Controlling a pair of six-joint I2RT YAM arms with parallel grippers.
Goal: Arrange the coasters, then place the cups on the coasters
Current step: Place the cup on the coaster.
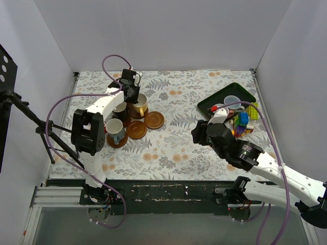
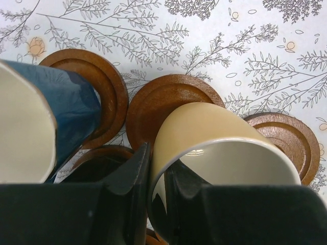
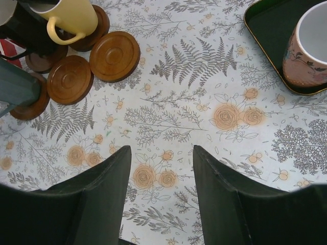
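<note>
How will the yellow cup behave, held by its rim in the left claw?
Glazed and smooth, the yellow cup may slip, since the left claw pinches only its thin wall. Gripped at one side, it could tilt. Being ceramic-looking, it would likely chip if dropped.

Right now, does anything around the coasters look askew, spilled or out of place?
Nothing spilled or broken. The coasters are bunched rim to rim in a tight cluster, not spaced out. The left gripper pinches the yellow cup by its rim over one coaster; whether it sits flat, I cannot tell.
</note>
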